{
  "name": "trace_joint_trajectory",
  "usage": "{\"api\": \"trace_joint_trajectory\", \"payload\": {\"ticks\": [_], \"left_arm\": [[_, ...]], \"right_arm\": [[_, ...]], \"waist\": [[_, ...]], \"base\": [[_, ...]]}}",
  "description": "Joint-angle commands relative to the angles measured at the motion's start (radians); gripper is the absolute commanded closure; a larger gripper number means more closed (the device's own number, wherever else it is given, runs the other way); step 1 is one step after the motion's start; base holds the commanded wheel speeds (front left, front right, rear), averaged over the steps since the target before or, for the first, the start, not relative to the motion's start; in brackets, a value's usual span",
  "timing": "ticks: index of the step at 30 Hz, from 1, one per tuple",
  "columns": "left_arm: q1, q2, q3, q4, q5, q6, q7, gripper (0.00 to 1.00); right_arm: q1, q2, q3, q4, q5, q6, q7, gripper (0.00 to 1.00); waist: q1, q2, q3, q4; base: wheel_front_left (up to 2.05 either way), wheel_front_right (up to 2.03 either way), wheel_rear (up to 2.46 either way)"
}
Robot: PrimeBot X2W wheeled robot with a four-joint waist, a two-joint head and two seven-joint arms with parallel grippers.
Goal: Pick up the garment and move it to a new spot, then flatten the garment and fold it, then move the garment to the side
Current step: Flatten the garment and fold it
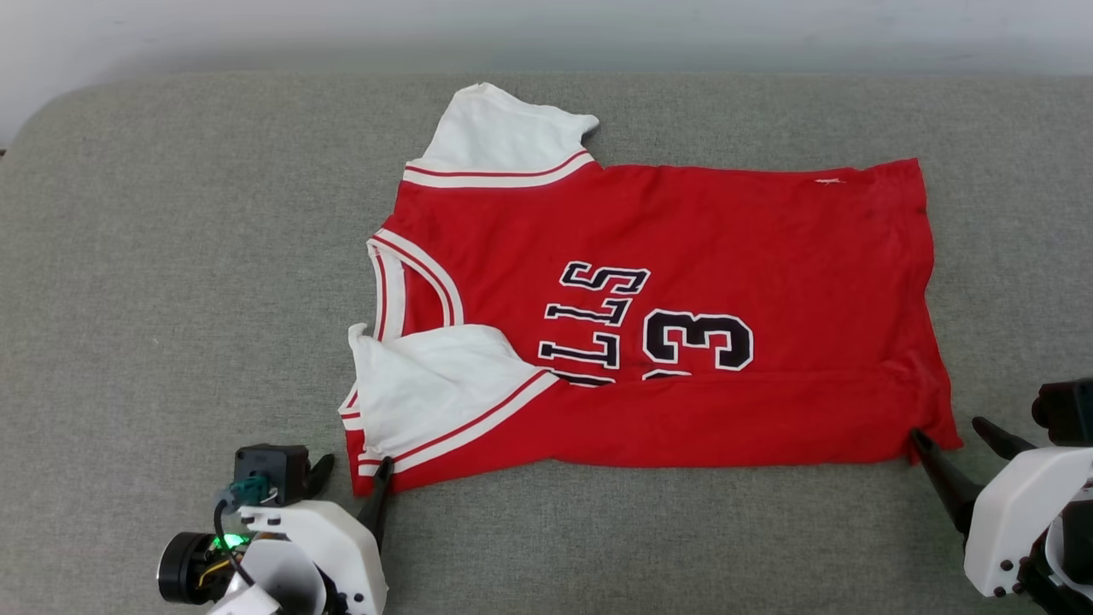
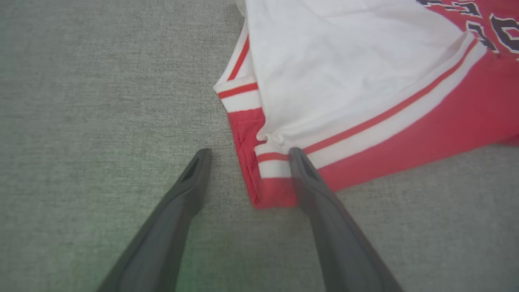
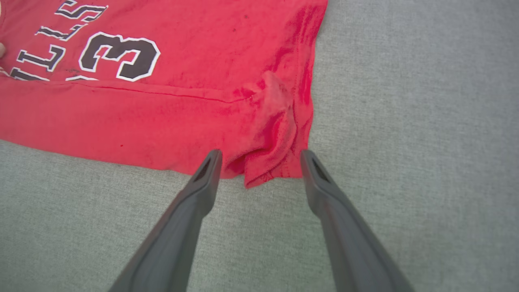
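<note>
My left claw (image 1: 354, 470) and right claw (image 1: 948, 430), both open, straddle the near corners of the garment (image 1: 683, 282), flat mid-worktop (image 1: 171, 256), collar at 9 o'clock, hem at 3, free room all round.

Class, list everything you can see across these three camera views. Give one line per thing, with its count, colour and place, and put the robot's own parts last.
garment: one, red with white sleeves and black white-outlined lettering, spread across the middle of the padded surface, collar toward the robot's left, near edge folded over part of the lettering.
padded surface: one, grey-green fabric, under everything.
wall: one, pale, behind the far edge of the surface.
left gripper: one, white body with dark fingers, open, at the garment's near left corner by the folded sleeve.
right gripper: one, white body with dark fingers, open, its fingers either side of the garment's bunched near right corner.
</note>
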Motion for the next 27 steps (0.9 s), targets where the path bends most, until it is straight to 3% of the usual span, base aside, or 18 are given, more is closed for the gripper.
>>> {"api": "trace_joint_trajectory", "payload": {"ticks": [1,2,3,4,7,17,27], "left_arm": [[0.005,-0.001,-0.012,0.024,-0.005,-0.004,0.022,0.0],[0.009,-0.006,-0.022,0.035,-0.012,-0.009,0.04,0.15],[0.012,-0.009,-0.031,0.046,-0.017,-0.016,0.055,0.65],[0.014,-0.012,-0.038,0.053,-0.024,-0.027,0.065,1.0],[0.011,-0.021,-0.039,0.056,-0.032,-0.042,0.048,1.0],[-0.006,-0.008,-0.005,-0.068,-0.012,-0.033,-0.06,1.0],[-0.016,0.008,-0.012,-0.198,0.011,-0.023,-0.072,1.0]], "right_arm": [[-0.014,-0.002,-0.003,-0.005,-0.007,-0.001,-0.004,0.0],[-0.014,-0.002,-0.003,-0.006,-0.008,-0.001,-0.004,0.0],[-0.014,-0.004,-0.002,-0.006,-0.01,-0.001,-0.002,0.0],[-0.014,-0.007,-0.001,-0.006,-0.013,-0.001,0.001,0.0],[-0.015,-0.019,-0.003,0.005,-0.025,-0.001,0.001,0.0],[-0.037,-0.014,-0.006,0.104,-0.079,-0.001,0.015,0.0],[-0.094,-0.001,-0.033,0.261,-0.149,-0.001,0.062,0.0]], "waist": [[0.0,-0.0001,0.003,-0.001],[0.0,-0.0001,0.005,-0.001],[0.0,-0.0001,0.005,0.0],[0.0,-0.0001,0.006,0.001],[0.0,-0.0001,-0.002,0.01],[0.0,-0.0001,-0.053,0.054],[0.0,-0.0001,-0.029,0.088]], "base": [[0.0,0.0,0.0],[0.0,0.0,0.0],[0.0,0.0,0.0],[0.0,0.0,0.0],[0.0,0.0,0.0],[0.0,0.0,0.0],[0.0,0.0,0.0]]}}
